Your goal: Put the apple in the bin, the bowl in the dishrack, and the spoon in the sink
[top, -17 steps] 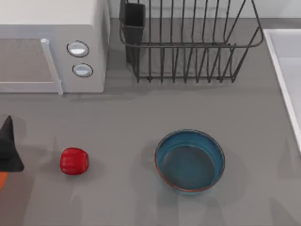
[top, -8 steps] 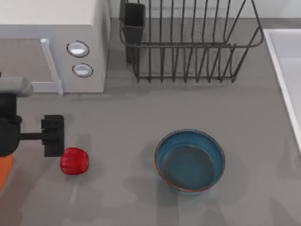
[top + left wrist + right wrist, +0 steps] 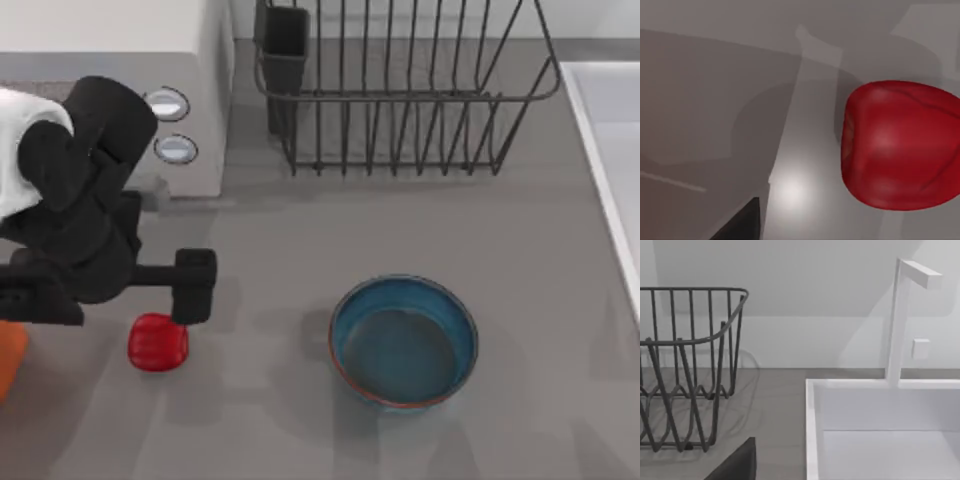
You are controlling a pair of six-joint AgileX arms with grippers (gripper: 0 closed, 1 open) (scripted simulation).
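The left gripper point(image 3: 192, 288) hangs just above the apple point(image 3: 157, 342), which sits on the table point(image 3: 300, 240) near its left edge beside the orange bin point(image 3: 8, 355), seemingly lining up a grasp, though whether its fingers are spread cannot be told.

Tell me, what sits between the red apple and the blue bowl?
Nothing: the top view shows bare grey table between the apple and the bowl.

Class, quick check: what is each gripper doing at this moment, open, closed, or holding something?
Left gripper: over the apple at the table's left; fingers cannot be told.
Right gripper: cannot be told; its wrist view faces the dishrack and sink.
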